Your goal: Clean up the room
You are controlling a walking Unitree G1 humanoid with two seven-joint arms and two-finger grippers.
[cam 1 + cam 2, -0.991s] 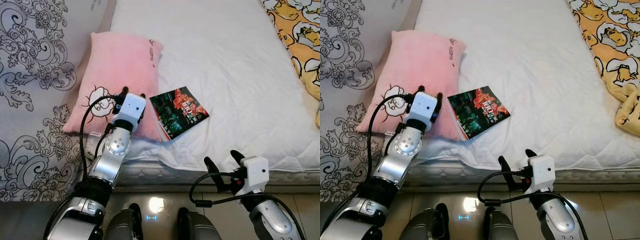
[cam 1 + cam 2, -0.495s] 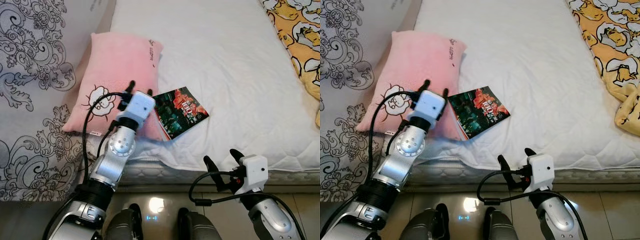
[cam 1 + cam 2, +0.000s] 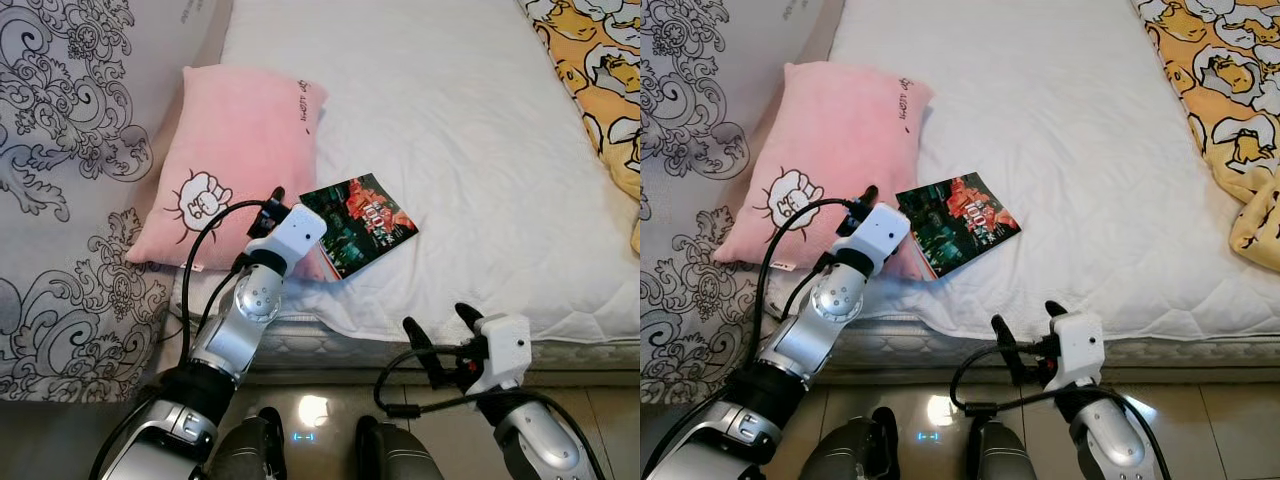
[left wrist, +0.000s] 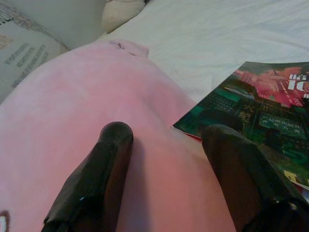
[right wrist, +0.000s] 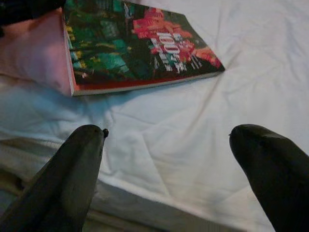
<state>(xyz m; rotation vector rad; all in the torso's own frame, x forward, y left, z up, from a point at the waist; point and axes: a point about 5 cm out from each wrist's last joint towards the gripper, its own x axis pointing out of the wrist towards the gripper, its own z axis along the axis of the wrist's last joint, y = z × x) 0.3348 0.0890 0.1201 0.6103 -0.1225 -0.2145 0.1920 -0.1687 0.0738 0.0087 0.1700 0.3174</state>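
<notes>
So the left gripper [image 4: 166,145] has its two black fingers spread apart with nothing between them, hanging right over the near corner of the pink pillow [image 3: 235,150]. One finger sits above the pink fabric, the other just above the edge of the book [image 3: 358,223]. Can't tell if either tip is actually touching anything.

The right gripper [image 5: 166,159] is wide open too, empty, hovering at the near edge of the bed [image 3: 480,130] above the floor [image 3: 330,400], pointed toward the book but well short of it.

The book has a dark green and red cover and lies flat on the white mattress, one corner resting against or slightly on the pillow's lower right corner. The pillow has a little cartoon print [image 3: 199,194] and lies on the bed's left side, next to a grey swirl-patterned fabric [image 3: 60,130]. Over on the far right of the bed there's a yellow patterned blanket [image 3: 590,70].
</notes>
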